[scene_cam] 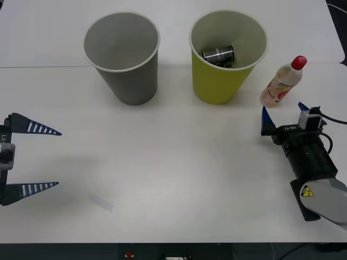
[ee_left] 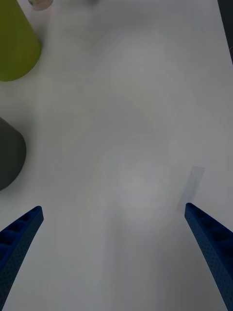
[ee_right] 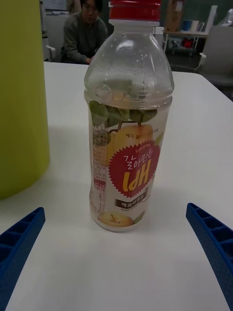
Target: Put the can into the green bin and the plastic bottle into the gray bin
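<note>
**Standing bottle, can already in the green bin**

Standing upright on the white table (scene_cam: 173, 179) at the right of the front view, the plastic bottle (scene_cam: 282, 82) is clear, with a red screw cap, pale liquid low inside and a label showing a red burst, yellow fruit and green leaves. In the right wrist view the plastic bottle (ee_right: 128, 116) fills the middle of the picture, its upper part empty and beaded with droplets.

There is one can (scene_cam: 218, 55), dark with shiny rims, lying on its side inside the green bin (scene_cam: 225, 81) at the upper centre-right. One gray bin (scene_cam: 127, 76) stands just to its left, apart from it, with its pale inside showing. That makes two bins, one can and one bottle.

The right tool (scene_cam: 284, 120) sits at the right of the front view, just below the bottle and not touching it; its two blue fingers (ee_right: 19, 238) are spread wide, with the bottle ahead of the gap between them. The left tool (scene_cam: 32, 158) hangs at the left edge, well apart from the bins, its fingers (ee_left: 211, 243) also wide and holding nothing.
</note>
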